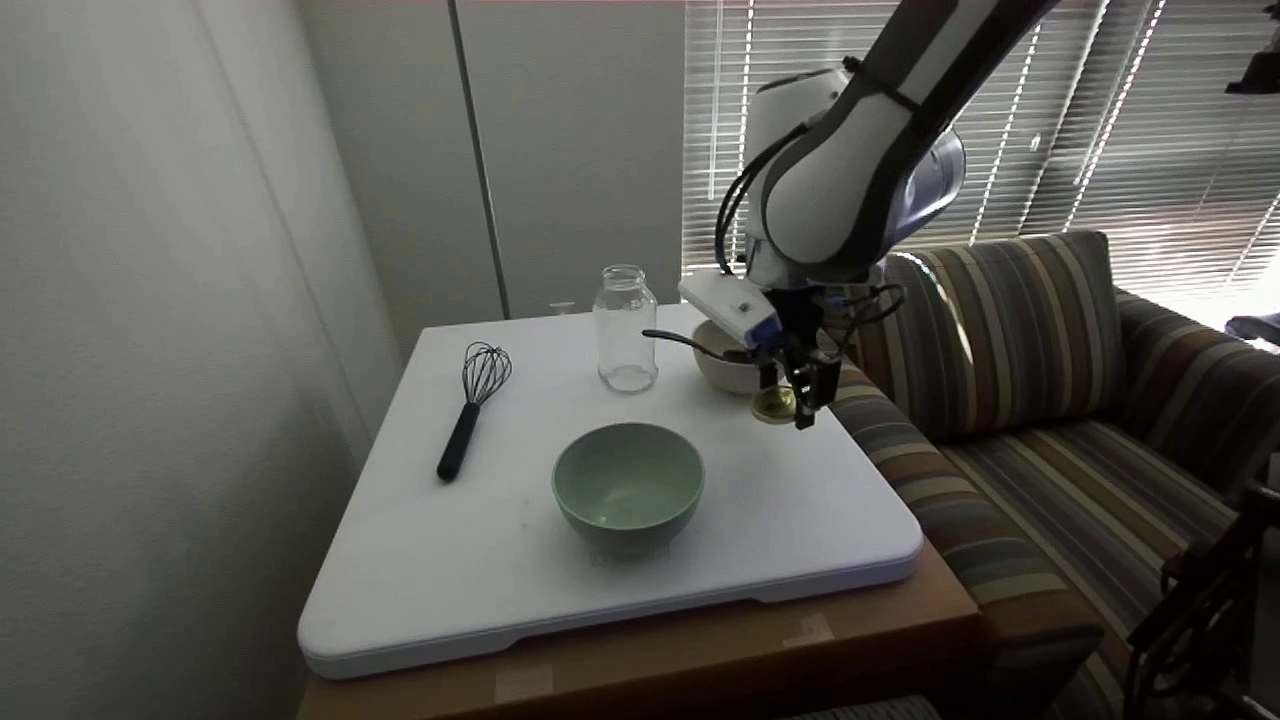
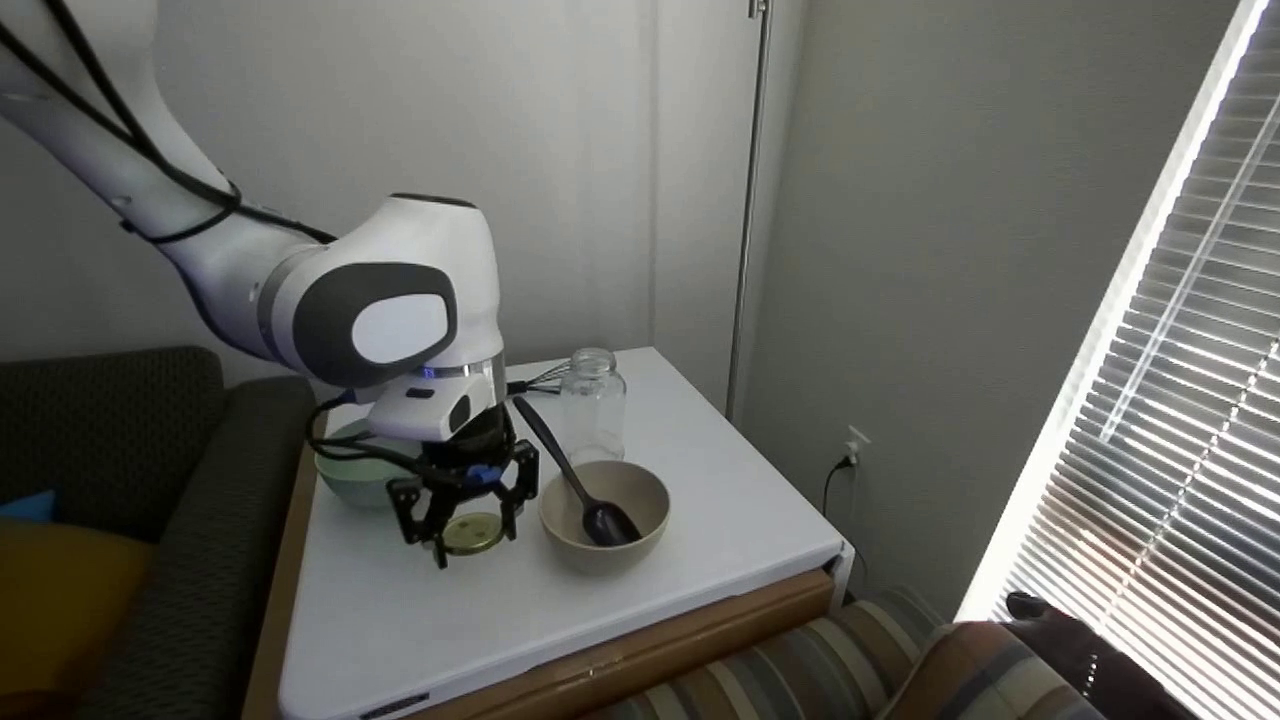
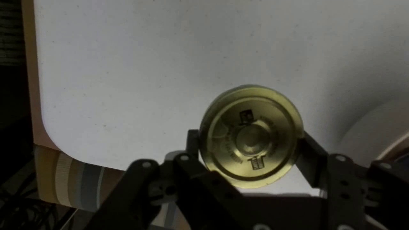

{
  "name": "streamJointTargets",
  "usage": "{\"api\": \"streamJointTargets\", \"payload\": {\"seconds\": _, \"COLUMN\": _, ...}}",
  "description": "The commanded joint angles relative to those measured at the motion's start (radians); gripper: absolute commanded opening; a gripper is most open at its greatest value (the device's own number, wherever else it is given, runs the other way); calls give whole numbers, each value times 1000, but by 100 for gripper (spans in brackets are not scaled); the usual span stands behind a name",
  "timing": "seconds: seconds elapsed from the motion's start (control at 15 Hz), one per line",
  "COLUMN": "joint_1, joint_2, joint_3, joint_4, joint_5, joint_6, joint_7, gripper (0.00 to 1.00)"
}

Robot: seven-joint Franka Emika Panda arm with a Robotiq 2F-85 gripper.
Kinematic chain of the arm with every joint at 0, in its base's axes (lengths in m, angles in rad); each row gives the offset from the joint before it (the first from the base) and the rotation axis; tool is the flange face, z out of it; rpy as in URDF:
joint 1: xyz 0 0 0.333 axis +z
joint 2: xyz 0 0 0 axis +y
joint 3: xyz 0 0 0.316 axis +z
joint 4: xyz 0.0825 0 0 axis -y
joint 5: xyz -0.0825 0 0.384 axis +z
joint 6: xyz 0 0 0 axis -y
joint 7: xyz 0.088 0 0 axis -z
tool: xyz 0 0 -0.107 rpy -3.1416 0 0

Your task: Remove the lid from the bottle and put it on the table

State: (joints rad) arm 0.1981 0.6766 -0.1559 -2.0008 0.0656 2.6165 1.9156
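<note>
My gripper (image 3: pixel 250 147): Its fingertips (image 3: pixel 192 142) are pinched on the rim of the yellow-green lid (image 3: pixel 254 137), one on each side.
Lid: I have it printed side up, over the white table (image 3: pixel 127 80). It looks held above the top, but I can't tell how high.
Bowl side: The beige bowl (image 2: pixel 600 562) is near the lid, so that way is tight. A black spoon (image 2: pixel 598 512) leans in it, handle poking out past the bowl's rim.
Corner side: In my wrist view, white top spreads from the lid to the rounded corner, so I have room there.
Green bowl (image 1: pixel 628 480): It sits nearer the front edge in an exterior view.
Glass jar (image 1: pixel 626 335): It stands up straight with its mouth open, well back from the front edge.
Whisk (image 1: pixel 468 420): It lies on the side by the wall (image 1: pixel 150 350).
Table edges: A striped armchair (image 1: pixel 1000 340) runs along one, the wall along another.
</note>
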Motion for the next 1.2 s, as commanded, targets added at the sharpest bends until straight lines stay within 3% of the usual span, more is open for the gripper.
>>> {"api": "streamJointTargets", "payload": {"seconds": 0.0, "joint_1": -10, "joint_2": 61, "joint_3": 33, "joint_4": 49, "joint_5": 32, "joint_6": -27, "joint_7": 13, "gripper": 47}}
{"api": "streamJointTargets", "payload": {"seconds": 0.47, "joint_1": -18, "joint_2": 169, "joint_3": 51, "joint_4": 178, "joint_5": 99, "joint_6": -21, "joint_7": 120, "gripper": 47}}
{"api": "streamJointTargets", "payload": {"seconds": 0.87, "joint_1": -62, "joint_2": 231, "joint_3": 79, "joint_4": 277, "joint_5": 171, "joint_6": -111, "joint_7": 180, "gripper": 47}}
{"api": "streamJointTargets", "payload": {"seconds": 0.93, "joint_1": -62, "joint_2": 233, "joint_3": 78, "joint_4": 288, "joint_5": 171, "joint_6": -127, "joint_7": 187, "gripper": 93}}
{"api": "streamJointTargets", "payload": {"seconds": 1.13, "joint_1": -49, "joint_2": 224, "joint_3": 70, "joint_4": 300, "joint_5": 157, "joint_6": -148, "joint_7": 216, "gripper": 100}}
